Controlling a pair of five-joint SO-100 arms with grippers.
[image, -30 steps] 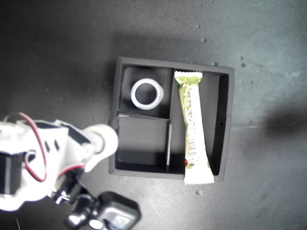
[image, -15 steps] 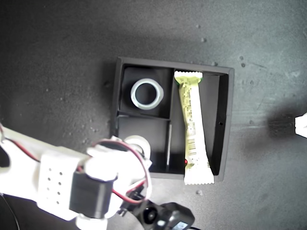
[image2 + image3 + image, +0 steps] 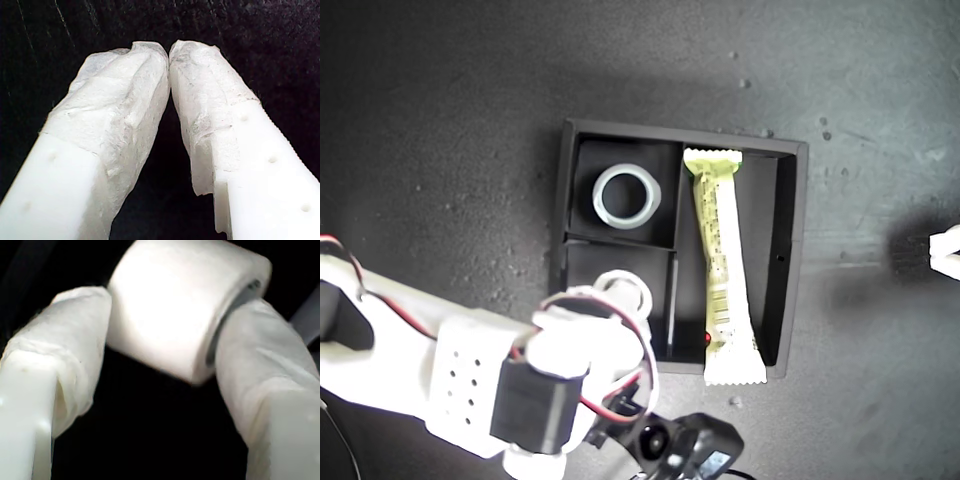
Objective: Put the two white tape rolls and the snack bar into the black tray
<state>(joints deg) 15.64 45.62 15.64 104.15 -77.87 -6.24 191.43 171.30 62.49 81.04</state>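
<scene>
White tape roll (image 3: pixel 185 305) in my second gripper (image 3: pixel 160 340) over black tray (image 3: pixel 796 250)

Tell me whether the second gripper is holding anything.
Yes. My second gripper is shut on a white tape roll, pinched between its wrapped fingers.

Matte black tray (image 3: pixel 796 250) on a dark grey speckled surface (image 3: pixel 440 150), white tape roll (image 3: pixel 627 195) with a greyish ring, second white tape roll (image 3: pixel 187 305), pale yellow-green and white snack bar (image 3: pixel 722 265) with barcode, possibly a red spot near its lower end, white fingers (image 3: pixel 125 120)
</scene>
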